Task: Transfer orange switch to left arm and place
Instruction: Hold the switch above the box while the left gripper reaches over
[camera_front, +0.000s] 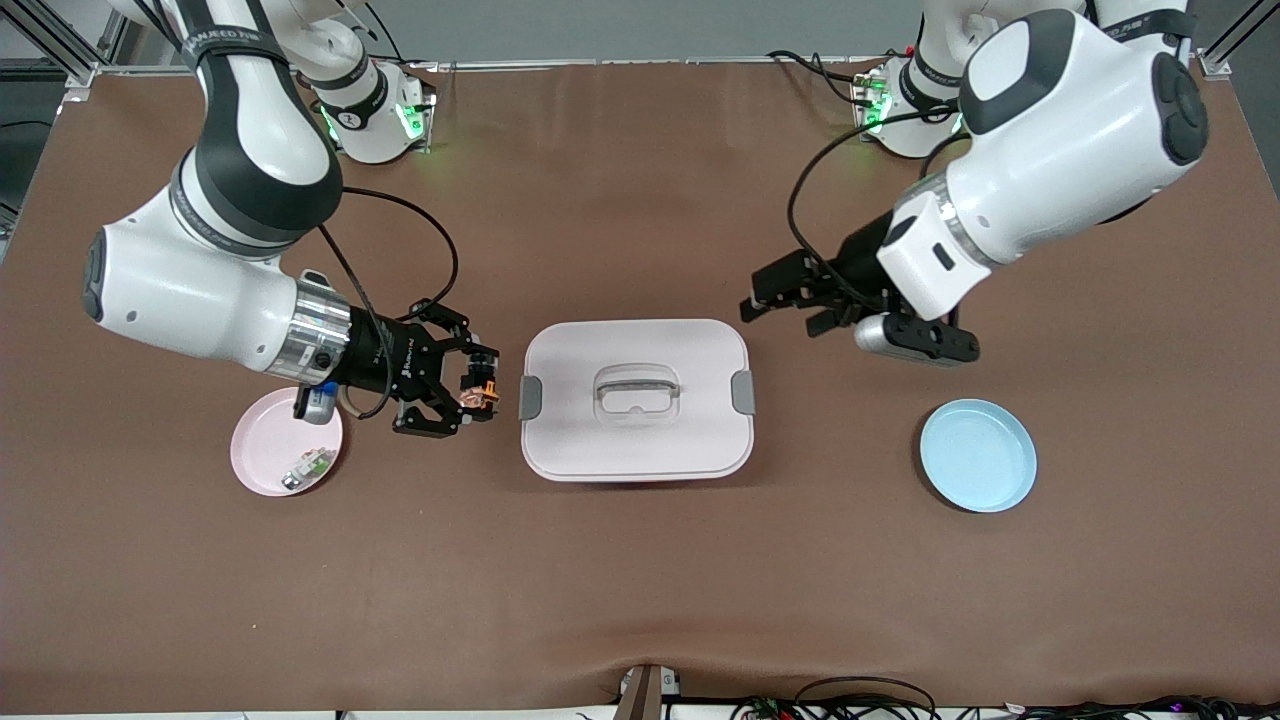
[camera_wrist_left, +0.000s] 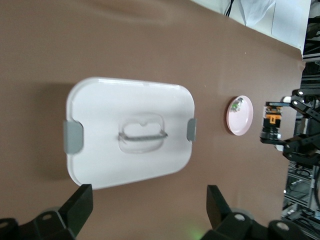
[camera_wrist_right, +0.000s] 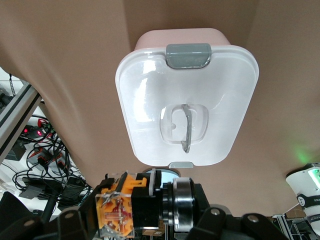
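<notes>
Front view: your right end effector (camera_front: 478, 392) grips the orange switch (camera_front: 484, 389) beside the box (camera_front: 636, 400), raised so it clears | left end effector (camera_front: 790, 300) spread wide, ready to receive it.

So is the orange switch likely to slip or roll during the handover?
Probably stiff and light: the orange switch looks like small hard plastic, pinched in the partly closed right end effector. Its round metal collar could let it twist or roll if released. The left end effector moves in open.
</notes>
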